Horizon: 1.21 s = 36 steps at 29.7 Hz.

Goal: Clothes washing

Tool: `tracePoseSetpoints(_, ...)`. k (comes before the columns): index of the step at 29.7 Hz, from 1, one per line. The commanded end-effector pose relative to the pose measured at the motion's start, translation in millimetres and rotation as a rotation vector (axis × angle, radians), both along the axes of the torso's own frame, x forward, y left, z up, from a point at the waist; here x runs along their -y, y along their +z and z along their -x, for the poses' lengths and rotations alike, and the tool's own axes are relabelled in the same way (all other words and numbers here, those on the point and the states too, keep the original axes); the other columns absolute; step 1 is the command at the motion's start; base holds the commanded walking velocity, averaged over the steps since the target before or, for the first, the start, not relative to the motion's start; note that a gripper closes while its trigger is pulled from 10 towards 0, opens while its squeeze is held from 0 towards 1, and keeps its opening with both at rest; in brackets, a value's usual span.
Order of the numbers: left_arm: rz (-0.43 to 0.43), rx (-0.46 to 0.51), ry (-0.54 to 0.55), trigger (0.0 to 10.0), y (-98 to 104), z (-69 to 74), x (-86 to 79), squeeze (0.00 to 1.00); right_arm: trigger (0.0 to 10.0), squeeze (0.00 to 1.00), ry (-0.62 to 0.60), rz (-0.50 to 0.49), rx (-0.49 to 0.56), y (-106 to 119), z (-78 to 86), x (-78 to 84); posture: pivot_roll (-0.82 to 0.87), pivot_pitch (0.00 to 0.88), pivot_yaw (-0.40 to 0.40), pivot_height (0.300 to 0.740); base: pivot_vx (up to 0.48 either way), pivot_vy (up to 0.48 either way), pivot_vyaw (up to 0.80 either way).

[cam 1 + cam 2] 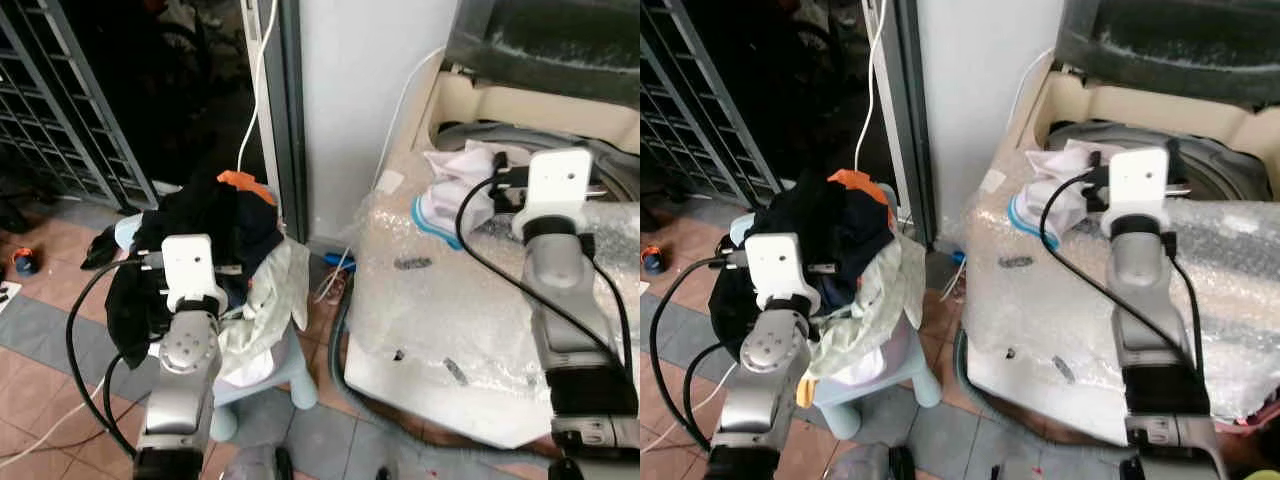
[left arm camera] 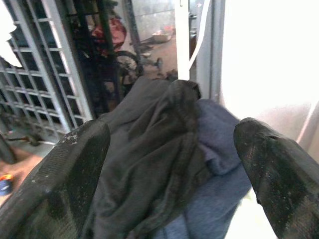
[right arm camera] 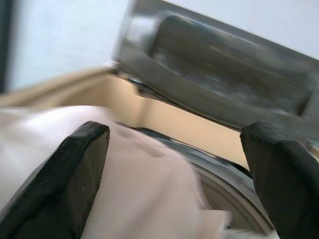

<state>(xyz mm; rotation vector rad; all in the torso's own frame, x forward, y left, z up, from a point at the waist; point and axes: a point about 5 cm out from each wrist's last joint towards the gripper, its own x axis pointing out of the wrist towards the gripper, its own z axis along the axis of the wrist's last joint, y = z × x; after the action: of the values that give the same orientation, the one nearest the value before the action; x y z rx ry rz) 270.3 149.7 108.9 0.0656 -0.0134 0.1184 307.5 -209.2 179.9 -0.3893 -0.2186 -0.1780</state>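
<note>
Laundry — dark clothes (image 1: pixel 215 225) limp, light; pinch top fold | left gripper (image 2: pixel 172 144) spread, empty | right gripper (image 3: pixel 174 164) spread over white garment (image 1: pixel 455 185)

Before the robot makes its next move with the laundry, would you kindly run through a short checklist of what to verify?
1. Left gripper open: ok, fingers spread.
2. Left gripper lined up with dark clothes on the stool: ok.
3. Right gripper open: ok.
4. Right gripper over the white garment at the washer opening: ok.
5. Washer lid raised: ok.
6. Drum has room: cannot tell.
</note>
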Motion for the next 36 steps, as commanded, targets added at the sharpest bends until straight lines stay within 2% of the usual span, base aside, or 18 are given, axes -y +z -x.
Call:
tracePoseSetpoints(1, -0.018, 0.010, 0.009, 10.0, 4, 0.2, -2.2, 0.00, 10.0, 1.00, 0.040, 0.012, 0.039, 9, 1.0, -8.7, -0.05, 0.009, 0.071, 0.740, 0.000, 0.000, 0.00)
tracePoseSetpoints(4, -0.033, 0.020, 0.003, 10.0, 8, 1.6, -3.1, 0.00, 10.0, 1.00, 0.251, 0.025, 0.025, 2, 15.2, -48.5, -0.05, 0.028, 0.081, 0.740, 0.000, 0.000, 0.00)
tracePoseSetpoints(6, -0.033, 0.017, 0.003, 10.0, 8, 2.0, -3.2, 0.00, 10.0, 1.00, 0.250, 0.026, 0.016, 0, 15.9, -49.9, -0.05, 0.028, 0.081, 0.740, 0.000, 0.000, 0.00)
tracePoseSetpoints(7, -0.036, 0.006, 0.000, 10.0, 6, 5.3, -1.9, 0.00, 10.0, 1.00, 0.234, 0.016, -0.071, -13, 14.4, -49.2, -0.04, 0.029, 0.076, 0.740, 0.000, 0.000, 0.00)
tracePoseSetpoints(8, -0.036, 0.006, 0.000, 10.0, 6, 5.3, -1.9, 0.00, 10.0, 1.00, 0.234, 0.016, -0.071, -13, 14.4, -49.2, -0.04, 0.029, 0.076, 0.740, 0.000, 0.000, 0.00)
tracePoseSetpoints(10, -0.034, -0.004, 0.000, 10.0, 5, 9.0, -1.0, 0.00, 10.0, 1.00, 0.148, 0.001, -0.122, -20, 12.2, -37.1, -0.04, 0.032, 0.073, 0.740, 0.000, 0.000, 0.00)
tracePoseSetpoints(12, -0.034, -0.004, 0.000, 10.0, 5, 9.0, -1.0, 0.00, 10.0, 1.00, 0.148, 0.001, -0.122, -20, 12.2, -37.1, -0.04, 0.032, 0.073, 0.740, 0.000, 0.000, 0.00)
tracePoseSetpoints(16, -0.026, -0.028, 0.007, 10.0, -1, 16.7, 0.1, 0.00, 10.0, 1.00, -0.056, -0.009, 0.014, 7, 9.7, 2.2, -0.04, 0.036, 0.063, 0.740, 0.000, 0.000, 0.00)
tracePoseSetpoints(18, -0.023, -0.037, 0.002, 10.0, -3, 19.5, 1.5, 0.00, 10.0, 1.00, -0.065, -0.006, 0.026, 12, 7.7, 7.4, -0.04, 0.036, 0.064, 0.740, 0.000, 0.000, 0.00)
tracePoseSetpoints(21, -0.021, -0.044, -0.007, 10.0, -4, 19.7, 3.7, 0.00, 10.0, 0.98, -0.059, -0.021, 0.015, 11, 7.4, 6.1, -0.04, 0.034, 0.062, 0.740, 0.000, 0.000, 0.00)
tracePoseSetpoints(22, -0.023, -0.043, -0.008, 10.0, -3, 18.7, 3.4, 0.00, 10.0, 0.87, -0.038, -0.041, -0.001, 7, 8.2, 0.6, -0.04, 0.034, 0.063, 0.740, 0.000, 0.000, 0.00)
tracePoseSetpoints(23, -0.024, -0.043, -0.008, 10.0, -3, 18.1, 3.0, 0.00, 10.0, 0.87, -0.027, -0.052, -0.007, 6, 8.9, -2.3, -0.04, 0.033, 0.063, 0.740, 0.000, 0.000, 0.00)
tracePoseSetpoints(25, -0.026, -0.042, -0.009, 10.0, -3, 17.1, 2.2, 0.00, 10.0, 0.64, 0.001, -0.083, -0.020, 3, 11.2, -9.6, -0.04, 0.032, 0.065, 0.740, 0.000, 0.000, 0.00)
tracePoseSetpoints(26, -0.027, -0.043, -0.009, 10.0, -3, 16.9, 1.9, 0.00, 10.0, 0.34, 0.008, -0.090, -0.027, 1, 12.3, -12.6, -0.04, 0.027, 0.067, 0.740, 0.000, 0.000, 0.00)
tracePoseSetpoints(27, -0.028, -0.043, -0.010, 10.0, -3, 16.7, 1.6, 0.00, 10.0, 0.16, 0.018, -0.097, -0.032, -1, 14.1, -16.1, -0.04, 0.025, 0.067, 0.740, 0.000, 0.000, -0.76)
tracePoseSetpoints(29, -0.030, -0.044, -0.011, 10.0, -3, 16.7, 1.1, 0.00, 10.0, 0.16, 0.027, -0.102, -0.036, -3, 15.8, -19.3, -0.04, 0.021, 0.069, 0.740, 0.000, 0.000, -0.76)
tracePoseSetpoints(30, -0.031, -0.043, -0.013, 10.0, -3, 16.4, 1.8, 0.00, 10.0, 0.00, 0.036, -0.109, -0.038, -4, 17.1, -21.1, -0.04, 0.018, 0.069, 0.740, 0.000, 0.000, -0.80)
tracePoseSetpoints(36, -0.037, -0.033, -0.026, 10.0, 1, 12.1, 3.7, 0.00, 10.0, 0.00, 0.120, -0.114, -0.044, -7, 19.0, -35.0, -0.03, 0.013, 0.075, 0.740, 0.000, 0.000, -0.08)
